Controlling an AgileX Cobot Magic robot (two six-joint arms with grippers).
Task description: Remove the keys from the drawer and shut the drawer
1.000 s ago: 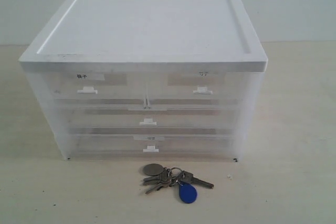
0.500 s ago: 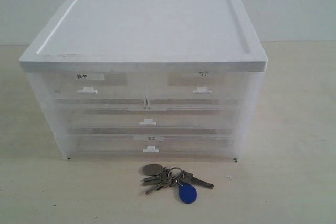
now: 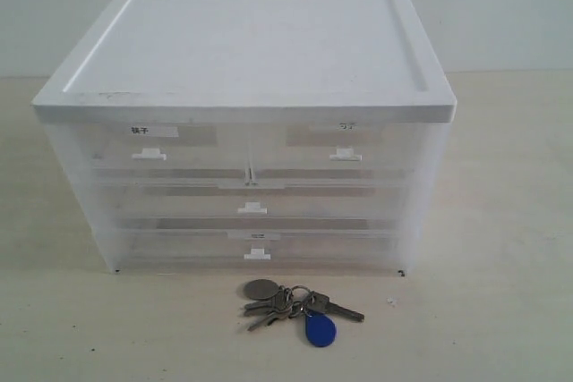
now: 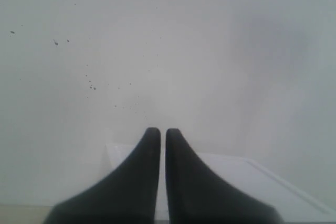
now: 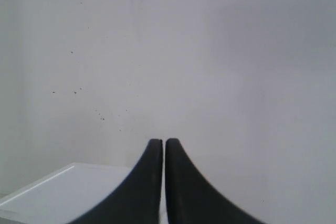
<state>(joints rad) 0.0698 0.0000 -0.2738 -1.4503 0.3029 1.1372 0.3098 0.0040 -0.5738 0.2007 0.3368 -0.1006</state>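
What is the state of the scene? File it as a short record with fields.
keys: bunch of silver metal keys with blue plastic fob, lying on the beige table in front of the white drawer unit
drawer: right narrow frosted plastic drawer, shut
left hand: shut, empty
right hand: shut, empty

The table (image 3: 501, 328) carries a drawer cabinet (image 3: 251, 51) and the keys (image 3: 300, 304).
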